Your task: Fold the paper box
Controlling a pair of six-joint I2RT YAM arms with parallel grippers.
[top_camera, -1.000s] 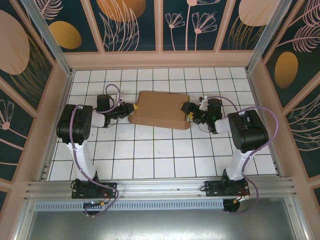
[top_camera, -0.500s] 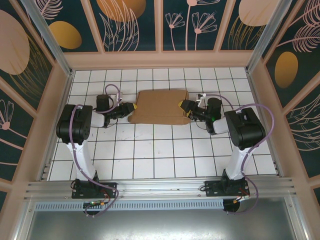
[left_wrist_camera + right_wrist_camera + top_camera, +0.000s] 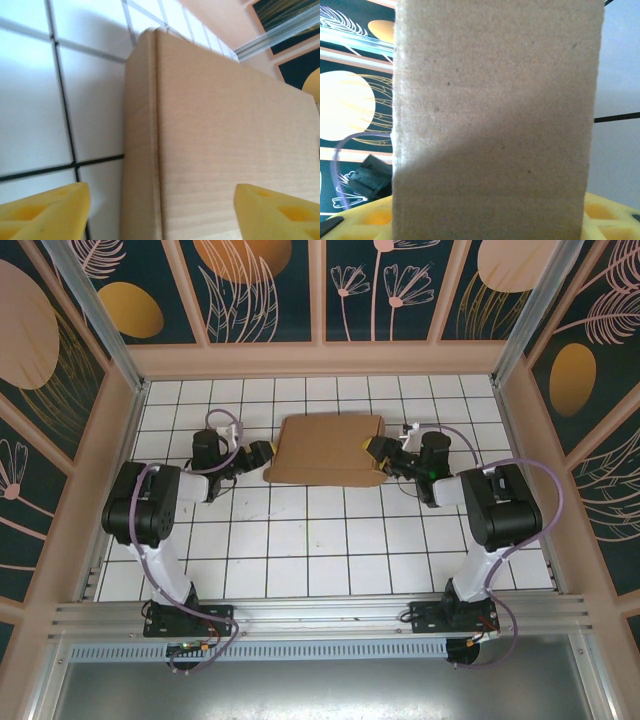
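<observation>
Top external: flat brown cardboard box (image 3: 322, 448); left gripper (image 3: 264, 452) open at its left edge, right gripper (image 3: 373, 451) clamping its right edge.

This is looking like a robotics lab cell, not a home or a shop. A white worktop (image 3: 300, 540) ruled in a black grid is sitting inside a boxed enclosure. Printed panels (image 3: 270, 290) of leaves and flowers on dark teal are standing at nine, twelve and three o'clock. Bare aluminium posts (image 3: 95, 310) are rising at the eleven and one o'clock corners. An aluminium rail (image 3: 320, 615) is running along the six o'clock edge, carrying the bolted bases of the left arm (image 3: 150, 505) and the right arm (image 3: 497, 505). Purple cables (image 3: 540, 468) are looping loosely off both arms.
</observation>
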